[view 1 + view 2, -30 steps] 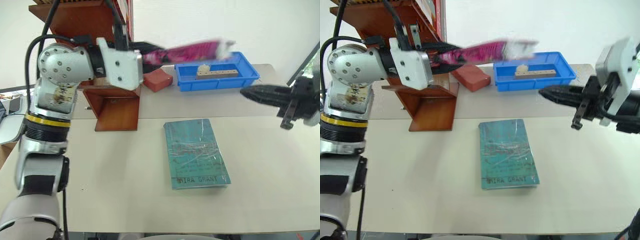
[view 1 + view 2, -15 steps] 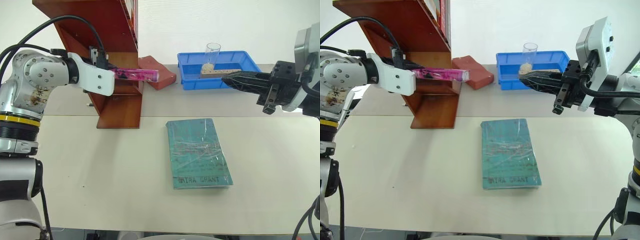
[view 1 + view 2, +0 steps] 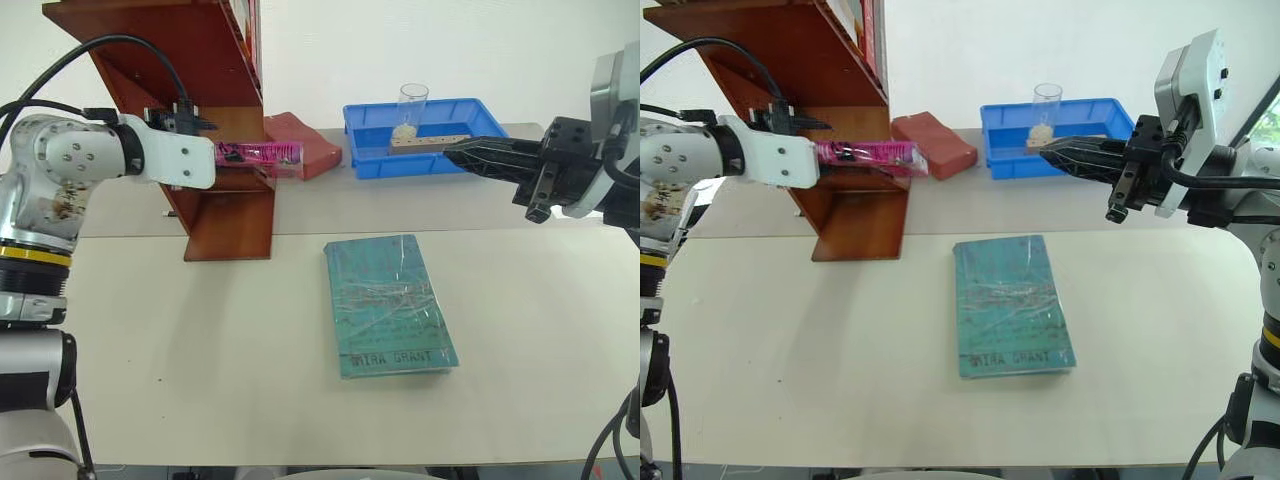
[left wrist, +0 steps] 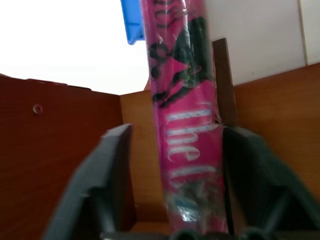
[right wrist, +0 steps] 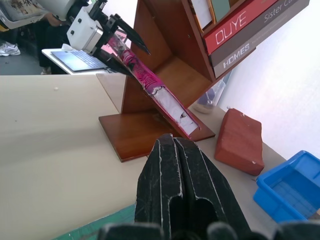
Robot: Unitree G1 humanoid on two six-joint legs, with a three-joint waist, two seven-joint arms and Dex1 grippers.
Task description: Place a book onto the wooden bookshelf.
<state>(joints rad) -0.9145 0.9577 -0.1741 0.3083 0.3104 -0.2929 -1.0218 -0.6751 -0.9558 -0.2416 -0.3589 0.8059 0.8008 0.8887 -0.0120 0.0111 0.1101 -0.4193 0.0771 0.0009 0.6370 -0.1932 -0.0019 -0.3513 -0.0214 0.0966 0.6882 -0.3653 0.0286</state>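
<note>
The pink book (image 3: 262, 154) lies across a low shelf of the reddish-brown wooden bookshelf (image 3: 230, 215), one end sticking out toward the red block. My left gripper (image 3: 225, 150) is at the book's other end, inside the shelf. It is open, with its fingers (image 4: 112, 165) spread on either side of the book (image 4: 175, 60) and a gap showing on one side. My right gripper (image 3: 450, 152) hovers shut and empty above the table in front of the blue tray, pointing toward the shelf.
A larger teal-green book (image 3: 388, 305) lies flat mid-table. A red brick-like block (image 3: 305, 140) sits just right of the shelf. At the back, the blue tray (image 3: 365, 135) holds a clear cup (image 3: 409, 105) and a wooden block. Upright books (image 5: 250, 25) fill an upper shelf.
My left gripper has brought the pink book down and leftward from the air onto the low shelf. Its fingers have then spread apart. The right gripper stays shut.
</note>
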